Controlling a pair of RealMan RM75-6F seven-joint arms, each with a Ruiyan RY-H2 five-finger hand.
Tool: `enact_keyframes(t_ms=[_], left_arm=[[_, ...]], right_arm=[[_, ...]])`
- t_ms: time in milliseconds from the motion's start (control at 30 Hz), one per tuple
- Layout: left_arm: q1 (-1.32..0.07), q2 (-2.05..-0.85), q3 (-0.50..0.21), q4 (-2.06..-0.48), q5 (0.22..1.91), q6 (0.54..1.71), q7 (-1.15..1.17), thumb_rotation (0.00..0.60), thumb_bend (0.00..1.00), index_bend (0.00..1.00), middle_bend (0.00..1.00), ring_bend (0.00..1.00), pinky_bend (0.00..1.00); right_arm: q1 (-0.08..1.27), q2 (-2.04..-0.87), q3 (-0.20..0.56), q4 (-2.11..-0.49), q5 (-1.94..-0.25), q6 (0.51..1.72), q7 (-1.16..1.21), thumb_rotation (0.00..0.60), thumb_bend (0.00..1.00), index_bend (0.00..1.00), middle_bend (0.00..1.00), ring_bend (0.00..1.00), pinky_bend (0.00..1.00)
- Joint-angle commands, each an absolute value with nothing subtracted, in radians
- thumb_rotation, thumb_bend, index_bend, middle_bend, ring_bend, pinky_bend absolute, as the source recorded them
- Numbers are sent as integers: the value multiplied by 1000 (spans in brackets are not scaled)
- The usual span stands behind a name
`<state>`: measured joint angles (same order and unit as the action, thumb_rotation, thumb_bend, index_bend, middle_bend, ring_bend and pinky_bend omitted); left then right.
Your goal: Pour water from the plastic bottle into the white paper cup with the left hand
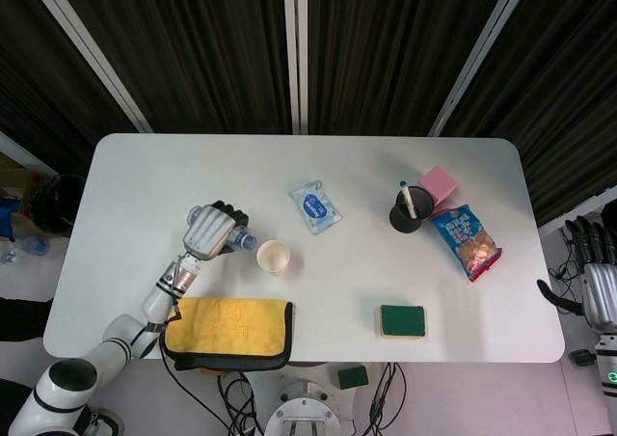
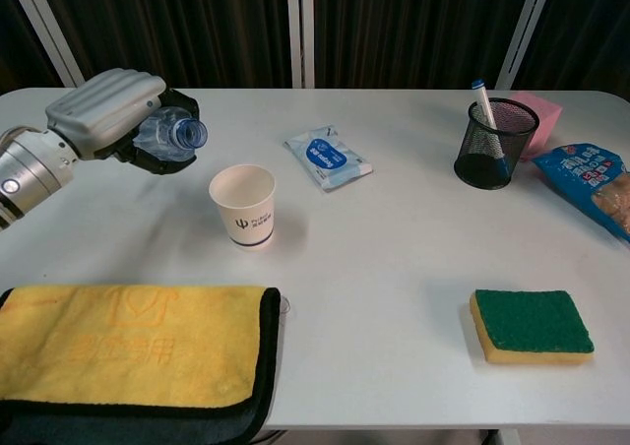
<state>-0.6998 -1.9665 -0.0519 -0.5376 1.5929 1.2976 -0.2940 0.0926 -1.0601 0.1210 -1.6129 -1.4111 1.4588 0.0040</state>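
Observation:
My left hand (image 2: 110, 112) (image 1: 209, 231) grips the clear plastic bottle (image 2: 169, 133) (image 1: 243, 240), tipped almost level with its open mouth aimed right toward the white paper cup (image 2: 244, 205) (image 1: 273, 257). The mouth hangs a little left of and above the cup's rim. No water stream shows. The cup stands upright on the white table (image 2: 374, 238). My right hand (image 1: 600, 277) hangs off the table's right side in the head view, fingers apart and holding nothing.
A folded yellow cloth (image 2: 128, 345) lies at the front left. A blue-white packet (image 2: 329, 157) sits behind the cup. A black mesh pen holder (image 2: 495, 142), pink pad (image 2: 546, 113) and snack bag (image 2: 598, 191) are at right; a green sponge (image 2: 532, 324) front right.

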Motion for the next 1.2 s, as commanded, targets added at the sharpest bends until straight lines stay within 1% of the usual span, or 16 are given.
enact_keyframes(t_ms=[33,300,633,1200], left_arm=[[-706,-1970,-51,-546,1593,1291,-276,600,335,723,700,655,580],[-725,-1977,-53,-554,1588,1261,-196,600,335,723,700,655,580],[-732,-1990,-55,-541,1584,1259,-96,600,334,723,700,655,580],[-740,-2001,-43,-513,1596,1276,-39,600,334,723,700,655,580]], right_arm=[[92,-1060,121,-1611,-1410,1459,7,540,197,0,0,0,0],[94,-1065,123,-1599,-1405,1452,16,541,197,0,0,0,0],[98,-1072,125,-1582,-1399,1444,27,539,197,0,0,0,0],[98,-1077,123,-1567,-1394,1436,35,540,197,0,0,0,0]])
